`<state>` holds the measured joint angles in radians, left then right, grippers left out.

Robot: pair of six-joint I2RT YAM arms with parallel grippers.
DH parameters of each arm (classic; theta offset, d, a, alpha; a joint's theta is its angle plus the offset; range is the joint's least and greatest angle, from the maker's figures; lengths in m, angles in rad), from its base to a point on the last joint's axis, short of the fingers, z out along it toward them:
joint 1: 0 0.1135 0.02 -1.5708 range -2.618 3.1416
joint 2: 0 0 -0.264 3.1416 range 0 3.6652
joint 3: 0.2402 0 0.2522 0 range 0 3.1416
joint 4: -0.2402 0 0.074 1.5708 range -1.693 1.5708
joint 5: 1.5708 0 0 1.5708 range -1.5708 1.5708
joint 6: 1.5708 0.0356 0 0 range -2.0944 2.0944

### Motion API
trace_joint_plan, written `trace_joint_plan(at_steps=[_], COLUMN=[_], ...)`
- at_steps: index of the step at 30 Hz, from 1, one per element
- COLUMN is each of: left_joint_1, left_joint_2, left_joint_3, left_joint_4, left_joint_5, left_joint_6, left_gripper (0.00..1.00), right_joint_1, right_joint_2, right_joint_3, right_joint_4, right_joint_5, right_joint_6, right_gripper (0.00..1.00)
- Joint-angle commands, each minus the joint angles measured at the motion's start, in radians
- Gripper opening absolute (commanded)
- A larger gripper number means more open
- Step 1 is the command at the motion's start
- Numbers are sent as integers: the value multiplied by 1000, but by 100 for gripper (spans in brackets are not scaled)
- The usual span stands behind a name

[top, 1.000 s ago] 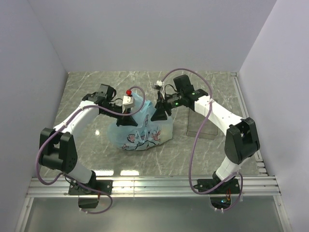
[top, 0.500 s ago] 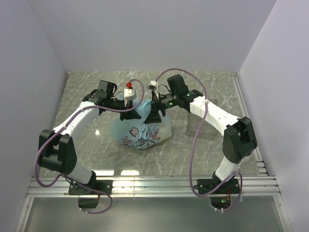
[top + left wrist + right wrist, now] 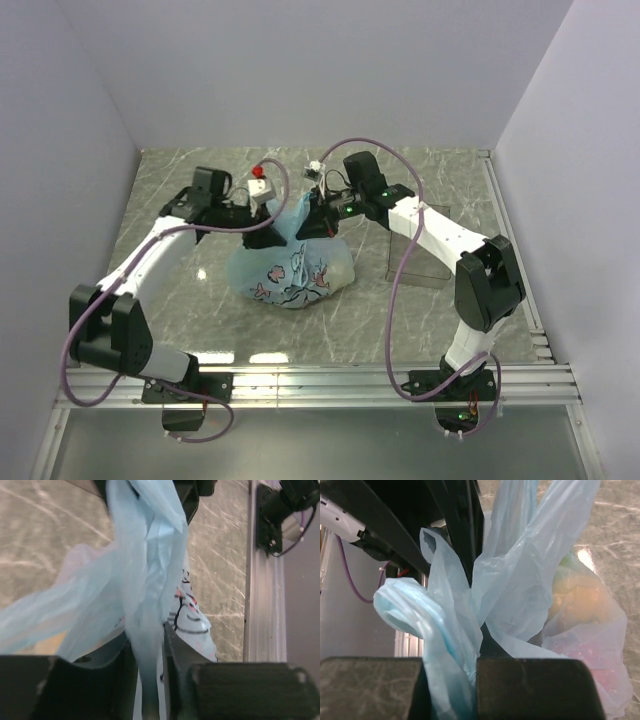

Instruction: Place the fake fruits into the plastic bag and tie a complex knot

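Observation:
The light-blue plastic bag (image 3: 290, 272) with its pink-and-dark print sits mid-table, its top pulled up into strands. Both grippers meet above it. My left gripper (image 3: 268, 232) is at the left of the bag's top. In the left wrist view its jaws (image 3: 148, 641) stand a narrow gap apart, and a twisted bag strand (image 3: 145, 605) runs between them. My right gripper (image 3: 312, 224) is shut on another bunched strand (image 3: 445, 645). Through the bag wall I see a yellow-orange fruit (image 3: 580, 600) and a reddish one (image 3: 592, 667). In the top view the fruits are hidden.
A clear rectangular tray (image 3: 417, 266) stands right of the bag, under the right forearm. White walls close in on three sides. A metal rail (image 3: 320, 382) runs along the near edge by the arm bases.
The right gripper, open before, has closed on a bag strand. The left jaws have parted slightly. The left gripper has shifted slightly up and back, the right one slightly left, and the bag top is drawn up between them.

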<state>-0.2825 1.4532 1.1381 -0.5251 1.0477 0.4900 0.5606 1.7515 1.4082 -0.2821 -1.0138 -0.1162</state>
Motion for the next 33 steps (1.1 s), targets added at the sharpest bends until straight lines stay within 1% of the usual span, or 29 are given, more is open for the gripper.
trace_joint_plan(at_steps=[1, 2, 3, 4, 5, 6, 7, 9, 10, 11, 13, 14, 15, 16, 18, 21, 24, 26, 27, 28, 30, 31, 33], left_joint_1=[80, 101, 147, 167, 184, 198, 219, 239, 243, 246, 246, 246, 246, 246, 246, 246, 246, 246, 247, 246, 246, 246, 246], left_joint_2=[-111, -131, -131, -132, -128, -123, -119, -117, -116, -102, -77, -47, -28, -8, 45, 70, 81, 93, 98, 104, 105, 107, 104], left_joint_3=[50, 78, 113, 186, 216, 239, 273, 275, 269, 265, 268, 269, 269, 287, 314, 313, 281, 273, 270, 264, 250, 235, 224], left_joint_4=[-15, -32, -56, -91, -93, -89, -102, -89, -82, -73, -69, -64, -31, -33, -56, -13, 30, 19, 10, -4, 0, 0, -9], left_joint_5=[-1, -24, -34, -46, -67, -118, -133, -153, -155, -153, -141, -149, -166, -178, -166, -157, -103, -39, -17, 9, 43, 55, 81], left_joint_6=[-79, -82, -73, -83, -108, -134, -152, -163, -177, -183, -209, -226, -264, -302, -286, -317, -346, -361, -363, -364, -392, -409, -401], left_gripper=[30, 30, 31, 38, 39, 39, 44, 51, 57, 60, 62, 62, 61, 61, 61, 64, 62, 55, 52, 44, 34, 32, 32], right_joint_1=[-1, -1, 1, -1, -1, -1, -1, -1, -1, 1, -1, -1, -1, -1, 1, 1, 2, 1, 1, 1, 2, -1, -1], right_joint_2=[-29, -38, -43, -44, -50, -53, -55, -61, -63, -61, -64, -69, -73, -76, -78, -70, -67, -63, -61, -64, -61, -61, -61], right_joint_3=[0, -11, -14, -17, -23, -26, -29, -38, -40, -38, -34, -34, -35, -37, -29, -17, -14, -17, -20, -25, -29, -29, -31], right_joint_4=[67, 72, 72, 83, 90, 93, 99, 100, 92, 87, 63, 57, 52, 43, 23, -17, -20, 3, 12, 29, 35, 40, 40], right_joint_5=[4, -11, -12, -19, -23, -26, -31, -38, -39, -42, -46, -49, -49, -51, -54, -58, -65, -68, -68, -66, -59, -57, -54], right_joint_6=[-3, -13, -17, -17, -20, -22, -36, -59, -71, -88, -115, -138, -151, -174, -200, -240, -246, -221, -212, -201, -204, -206, -209], right_gripper=[0, 0, 0, 0, 0, 0, 0, 0, 0, 0, 0, 0, 0, 0, 0, 0, 0, 0, 0, 0, 0, 0, 0])
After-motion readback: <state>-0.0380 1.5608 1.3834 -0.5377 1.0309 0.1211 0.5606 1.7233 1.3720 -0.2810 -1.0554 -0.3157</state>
